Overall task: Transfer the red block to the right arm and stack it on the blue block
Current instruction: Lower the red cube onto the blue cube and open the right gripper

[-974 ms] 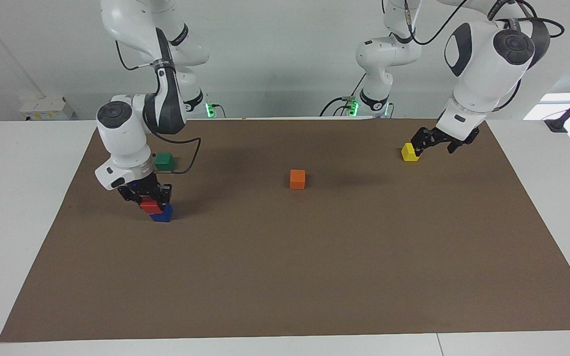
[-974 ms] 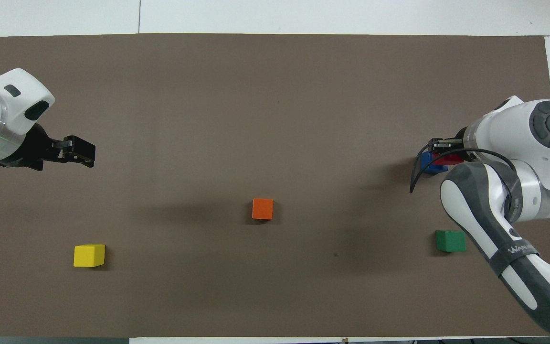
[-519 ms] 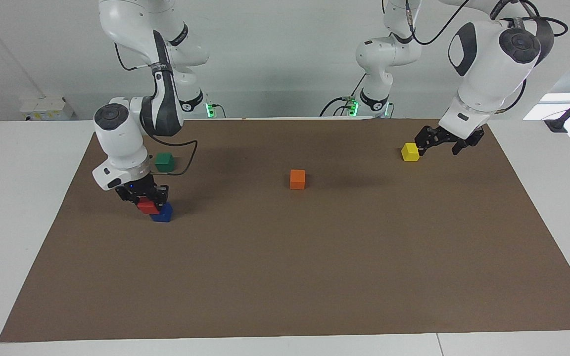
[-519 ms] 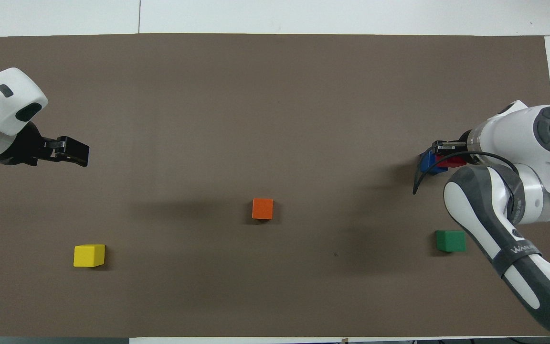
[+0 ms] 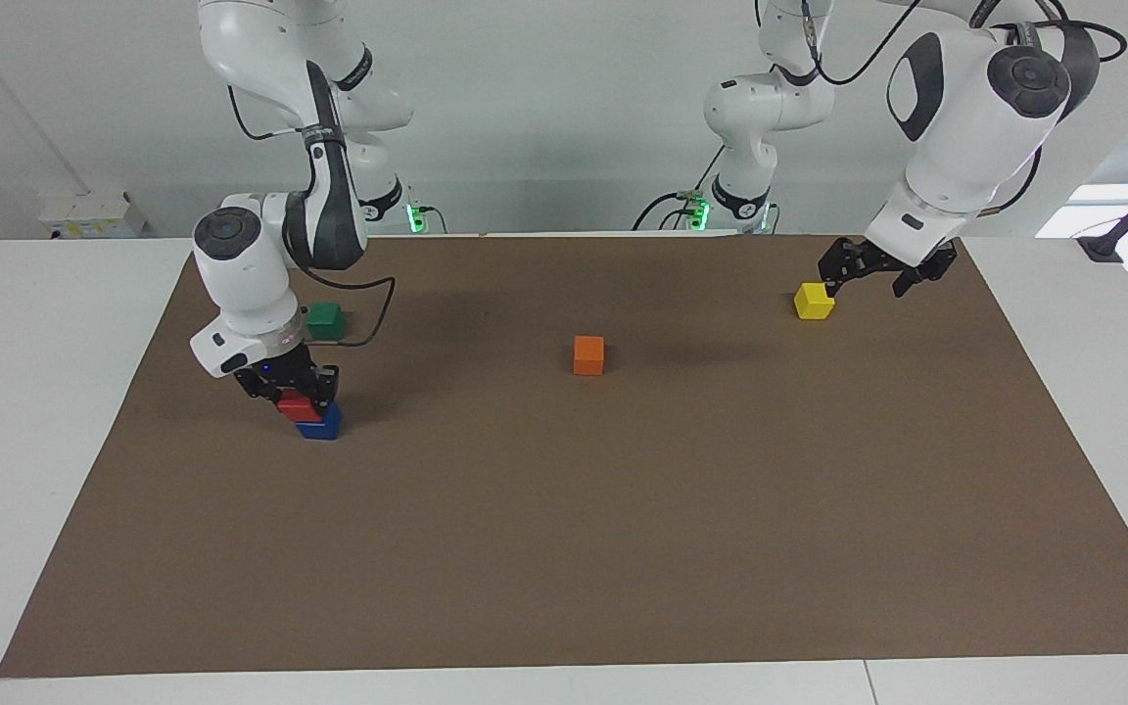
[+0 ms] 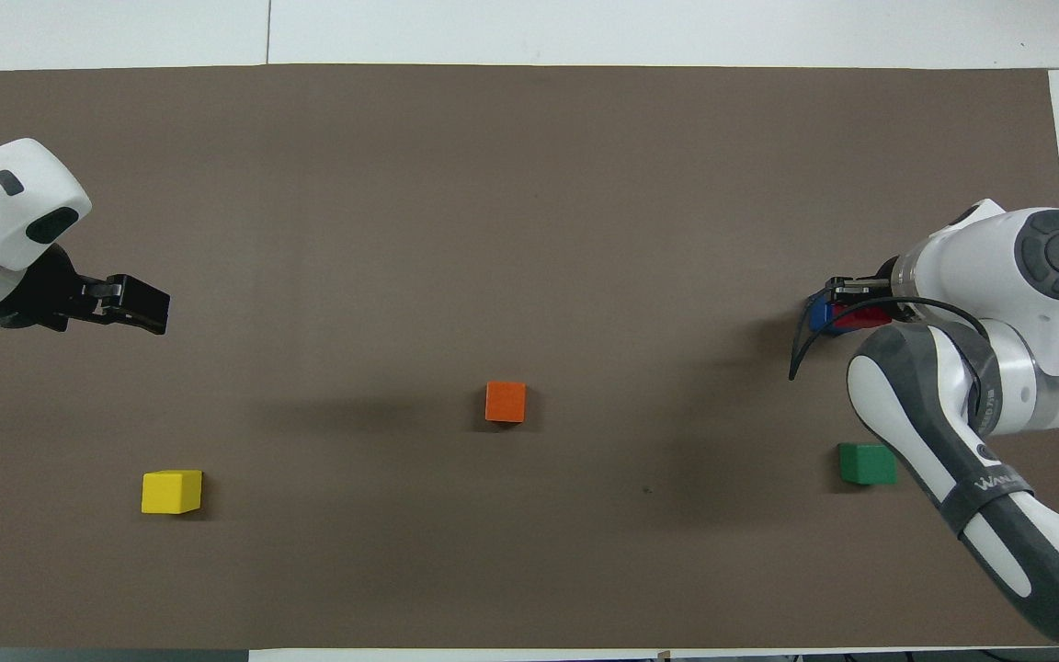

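1. Brown paper mat (image 5: 623, 548), wide and plain, covers most of the white table (image 5: 25, 411), and all the coloured cubes sit on it.
2. Down at the right arm's end of the table, the white jointed right arm (image 5: 251, 284) bends steeply to the mat, a small blue light showing at its wrist.
3. Its black two-finger right gripper (image 5: 298, 399) is clamped on the small bright red block (image 5: 298, 407), fingers pressed to either side of it.
4. That red block rests on top of the small deep blue block (image 5: 320, 425), sitting a little off-centre toward the right arm's edge of the mat rather than square over it.
5. From the overhead view only slivers of the pair show past the wrist: a bit of blue (image 6: 821, 313) and a strip of red (image 6: 860, 317).
6. A small green cube (image 5: 325, 320) lies nearer to the robots than the stack, partly tucked beside the right arm's wrist, with a black cable looping past it.
7. A small orange cube (image 5: 588, 354) sits alone near the middle of the mat, well apart from everything else.
8. Toward the left arm's end, a small yellow cube (image 5: 814, 301) rests on the mat.
9. The black left gripper (image 5: 875, 279) hangs in the air with its fingers spread apart and nothing between them; the overhead view (image 6: 130, 308) shows it over bare mat, clear of the yellow cube.
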Controlling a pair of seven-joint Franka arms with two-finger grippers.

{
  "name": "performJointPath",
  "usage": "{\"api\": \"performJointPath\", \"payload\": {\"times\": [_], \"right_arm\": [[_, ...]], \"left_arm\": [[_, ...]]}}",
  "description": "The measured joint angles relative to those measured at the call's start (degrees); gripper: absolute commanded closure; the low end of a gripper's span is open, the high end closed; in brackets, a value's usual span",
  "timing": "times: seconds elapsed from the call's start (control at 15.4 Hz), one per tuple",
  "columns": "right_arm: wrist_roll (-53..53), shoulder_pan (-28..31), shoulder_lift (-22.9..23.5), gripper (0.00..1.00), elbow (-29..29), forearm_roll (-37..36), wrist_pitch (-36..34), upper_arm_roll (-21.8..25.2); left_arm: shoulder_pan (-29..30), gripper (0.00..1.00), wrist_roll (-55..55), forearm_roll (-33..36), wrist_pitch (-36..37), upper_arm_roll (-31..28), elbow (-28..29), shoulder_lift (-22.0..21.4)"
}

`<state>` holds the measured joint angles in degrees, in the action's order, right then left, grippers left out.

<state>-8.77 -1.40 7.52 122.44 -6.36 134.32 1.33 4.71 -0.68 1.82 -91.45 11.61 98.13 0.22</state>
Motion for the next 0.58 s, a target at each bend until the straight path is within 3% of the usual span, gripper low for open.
{"api": "performJointPath", "payload": {"times": [0.58], "right_arm": [[0.0,-0.5,-0.1,1.00,0.5,0.0,0.0,0.0]], "left_arm": [[0.0,0.00,3.2,0.0,-0.3,0.1,-0.2,-0.2]]}}
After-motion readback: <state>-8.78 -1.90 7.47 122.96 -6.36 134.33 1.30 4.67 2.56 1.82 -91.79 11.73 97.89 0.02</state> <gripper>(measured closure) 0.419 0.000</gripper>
